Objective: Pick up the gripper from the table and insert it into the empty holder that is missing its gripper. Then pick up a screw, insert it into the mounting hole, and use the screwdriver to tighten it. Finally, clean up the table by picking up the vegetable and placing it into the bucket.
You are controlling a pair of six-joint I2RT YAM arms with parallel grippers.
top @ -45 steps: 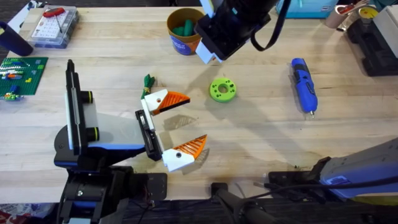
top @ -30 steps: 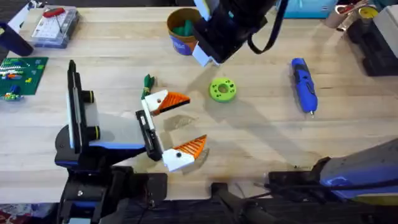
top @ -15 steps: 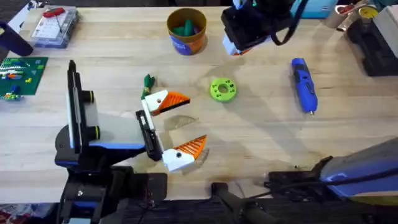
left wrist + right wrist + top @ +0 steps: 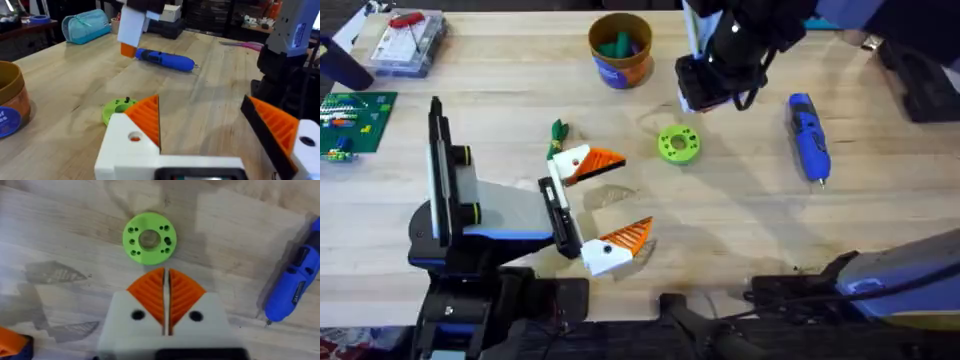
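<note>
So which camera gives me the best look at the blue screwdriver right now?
The overhead view: the screwdriver lies whole and unobstructed on the table, tip toward the arms' bases. The left wrist view shows it whole but farther off and foreshortened. The right wrist view cuts it off at the frame's edge.

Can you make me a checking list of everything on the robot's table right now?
Surface: wooden table, bare in the middle.
Job's things: blue screwdriver lying flat; dark-green vegetable beside the left pincer; bucket upright, teal pieces inside; lime-green holed disc.
Clutter: parts box, green brick plate.
Pincers: left open, empty; right pincer shut, empty, above the disc.
Cables: black cable on the right arm.
Surroundings: teal pouch.
</note>
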